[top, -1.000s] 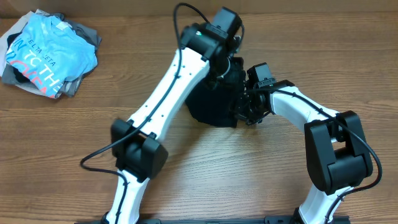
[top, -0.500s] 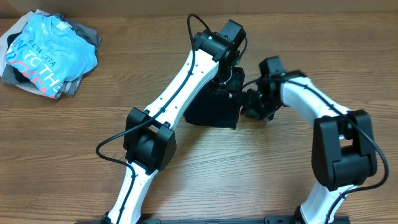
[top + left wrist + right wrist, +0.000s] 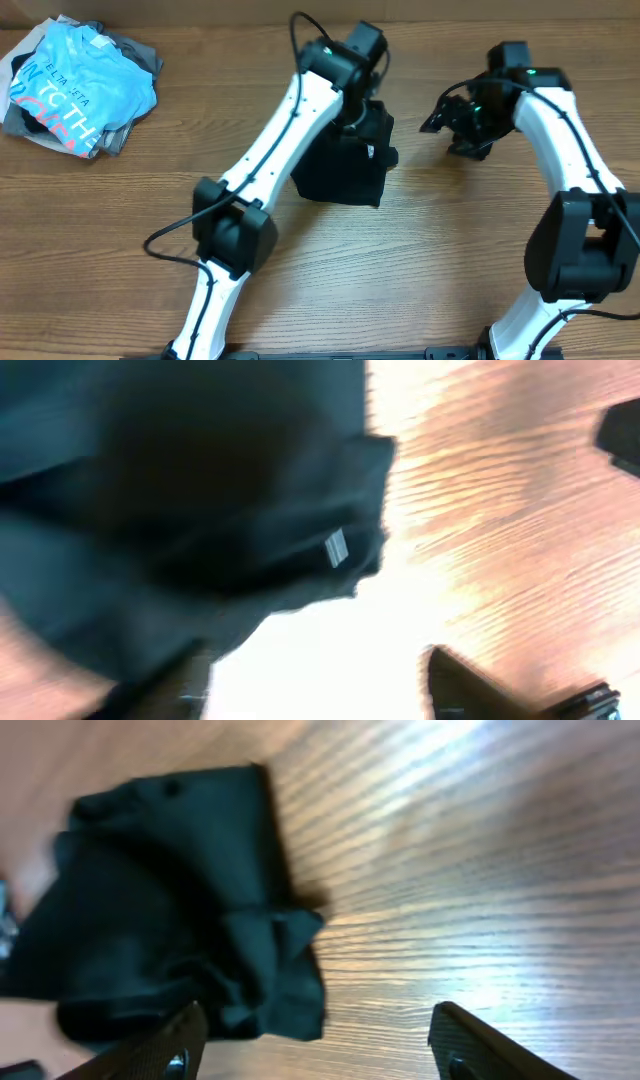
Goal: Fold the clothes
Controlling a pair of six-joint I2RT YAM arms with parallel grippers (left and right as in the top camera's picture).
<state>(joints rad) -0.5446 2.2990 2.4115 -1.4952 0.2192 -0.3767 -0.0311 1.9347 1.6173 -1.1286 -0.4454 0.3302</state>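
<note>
The clothes, a black T-shirt (image 3: 342,168), lie bunched in a rough fold at mid-table. Its small white label (image 3: 336,547) shows in the left wrist view, where the shirt (image 3: 180,500) fills the upper left. My left gripper (image 3: 356,108) hovers over the shirt's far edge, open, with nothing between its fingers (image 3: 465,685). My right gripper (image 3: 450,128) is to the right of the shirt and apart from it, also open. In the right wrist view the shirt (image 3: 170,920) lies ahead on the left, with bare wood between the fingers (image 3: 490,1045).
A pile with a light blue lettered T-shirt (image 3: 75,85) on grey garments (image 3: 135,50) sits at the far left corner. The wooden table (image 3: 440,250) lies bare in front of the black shirt and to its right.
Both grippers have opened and let go of the black shirt. The right arm has swung away to the right and back. The left gripper has stayed above the shirt.
</note>
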